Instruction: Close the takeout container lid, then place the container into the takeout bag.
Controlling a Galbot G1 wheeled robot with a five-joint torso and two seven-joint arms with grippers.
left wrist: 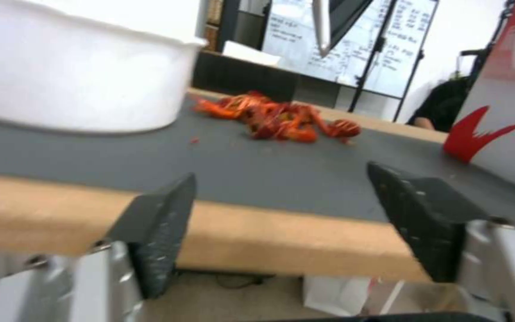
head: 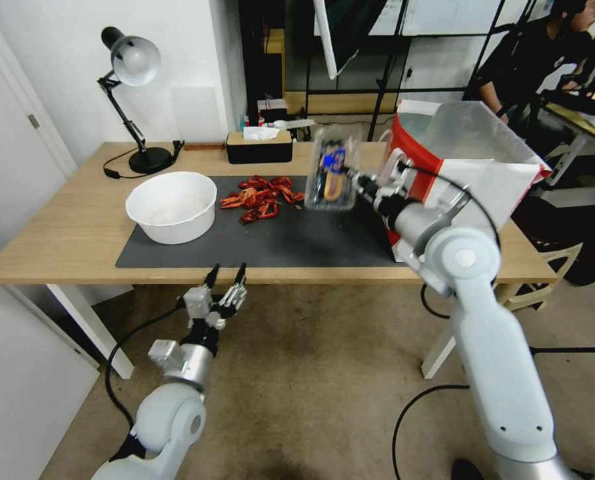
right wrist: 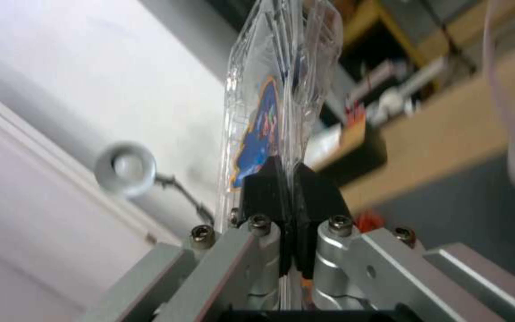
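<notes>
My right gripper (head: 358, 179) is shut on the edge of the takeout container (head: 334, 170), a clear clamshell with a blue and orange label. It holds the container in the air, stood on its side, above the dark mat (head: 297, 243). The right wrist view shows the black fingertips (right wrist: 269, 183) pinching the container (right wrist: 275, 89), with the lid pressed against the other half. The takeout bag (head: 474, 157), white with red sides, stands open just right of the held container. My left gripper (head: 225, 275) hangs open and holds nothing, just in front of the table's front edge; its fingers (left wrist: 159, 232) stand wide apart.
A big white bowl (head: 172, 205) sits on the mat's left end, with a pile of red crayfish (head: 262, 197) beside it. A desk lamp (head: 134, 87) and a black tissue box (head: 258, 145) stand along the table's back edge.
</notes>
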